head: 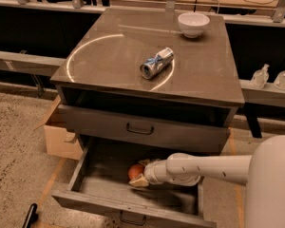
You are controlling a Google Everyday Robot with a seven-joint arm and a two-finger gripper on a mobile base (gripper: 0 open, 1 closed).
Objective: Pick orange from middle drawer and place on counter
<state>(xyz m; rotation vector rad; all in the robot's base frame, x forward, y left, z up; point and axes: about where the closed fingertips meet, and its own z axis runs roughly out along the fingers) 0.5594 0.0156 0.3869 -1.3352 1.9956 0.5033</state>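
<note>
The orange [135, 170] lies on the floor of the open middle drawer [104, 177], near its centre. My gripper [139, 180] is down inside the drawer, right against the front right side of the orange, at the end of my white arm [204, 167], which reaches in from the right. The gripper hides part of the orange. The counter [109, 56] is the glossy grey-brown top of the cabinet above, with a curved light reflection.
A crushed can [156, 63] lies at the counter's middle and a white bowl [193, 23] stands at its back right. A shut drawer front [180, 134] overhangs the open drawer. A cardboard box [61, 139] sits left of the cabinet. Two bottles [260, 77] stand on a ledge to the right.
</note>
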